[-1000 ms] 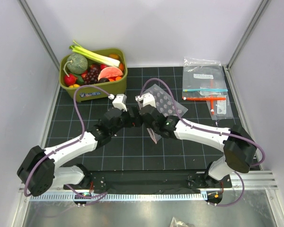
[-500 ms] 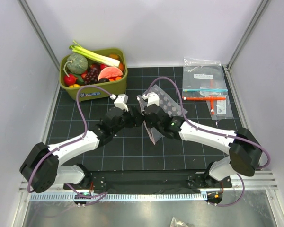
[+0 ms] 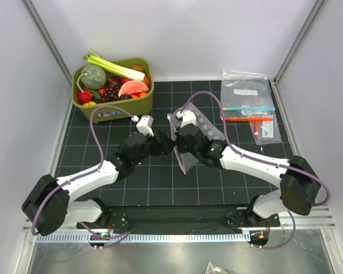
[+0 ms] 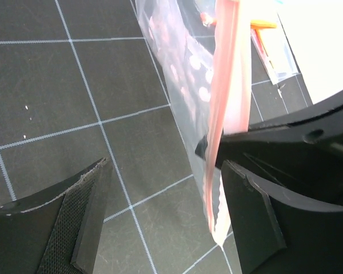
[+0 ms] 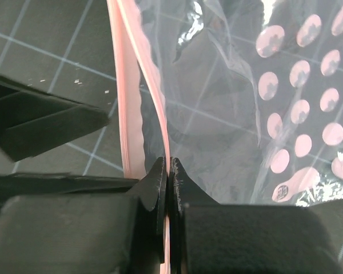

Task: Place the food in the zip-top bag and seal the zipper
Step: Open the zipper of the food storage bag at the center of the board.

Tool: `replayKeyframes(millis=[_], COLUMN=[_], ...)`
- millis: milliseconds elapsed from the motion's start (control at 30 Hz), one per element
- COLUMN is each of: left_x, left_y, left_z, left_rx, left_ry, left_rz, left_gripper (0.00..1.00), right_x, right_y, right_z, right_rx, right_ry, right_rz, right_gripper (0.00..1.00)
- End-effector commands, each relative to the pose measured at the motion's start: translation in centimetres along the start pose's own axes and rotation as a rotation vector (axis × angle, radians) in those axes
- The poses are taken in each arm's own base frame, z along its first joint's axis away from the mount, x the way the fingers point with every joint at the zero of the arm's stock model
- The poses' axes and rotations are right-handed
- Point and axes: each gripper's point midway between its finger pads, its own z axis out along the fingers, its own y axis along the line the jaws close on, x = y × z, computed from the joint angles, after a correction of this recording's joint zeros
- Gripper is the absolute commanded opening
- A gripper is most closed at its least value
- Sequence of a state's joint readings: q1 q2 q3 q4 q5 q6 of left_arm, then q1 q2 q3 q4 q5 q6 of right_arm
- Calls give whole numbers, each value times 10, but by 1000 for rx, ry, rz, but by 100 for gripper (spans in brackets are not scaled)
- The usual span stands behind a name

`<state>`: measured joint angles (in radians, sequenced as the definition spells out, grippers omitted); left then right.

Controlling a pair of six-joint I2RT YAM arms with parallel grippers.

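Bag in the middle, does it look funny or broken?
Not broken. The zip-top bag stands up on its edge instead of lying flat, because the right tool pinches its pink zipper. It looks empty.

Overhead view is bright and even, with diffuse light off the white walls (image 3: 217, 34), soft faint shadows under the arms on the dark gridded mat (image 3: 160, 182), and sharp focus throughout. In the left wrist view the top right corner is blown out to white, the left gripper's fingers (image 4: 74, 228) are dark and slightly soft, and the zipper (image 4: 226, 114) is mildly blurred. In the right wrist view white glare streaks the crinkled zip-top bag (image 5: 228, 114), and the right gripper's fingers (image 5: 151, 188) are near-black with little surface detail.
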<state>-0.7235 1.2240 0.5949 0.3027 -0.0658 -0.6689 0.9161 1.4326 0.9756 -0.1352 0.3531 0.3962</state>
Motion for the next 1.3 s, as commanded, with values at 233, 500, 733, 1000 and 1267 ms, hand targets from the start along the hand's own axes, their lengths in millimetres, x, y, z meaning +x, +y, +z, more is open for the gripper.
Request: replayKeyframes(millis=[233,500,733,1000,1267], left_x=[-15,-11,-11,-12,-11], left_y=[-5,4,0,-2,-9], left_z=[12,18,18,18,17], left_rx=[6,-39,-19,-7,32], left_ry=[-37,-21,-18,-12,-7], left_rz=[37,41,39,36,18], left_gripper=[49,0,0,0,0], right_x=[-30,-33,-18,-14,-7], right_y=[14,-10,-1,5,11], right_z=[-22,-25,-14,-7,3], right_rx=[-75,79,75,69,53], right_ry=[-87,-78,-32,-11,12], right_rz=[31,-24,-69,-76,-75], right_gripper=[1,16,43,37,31])
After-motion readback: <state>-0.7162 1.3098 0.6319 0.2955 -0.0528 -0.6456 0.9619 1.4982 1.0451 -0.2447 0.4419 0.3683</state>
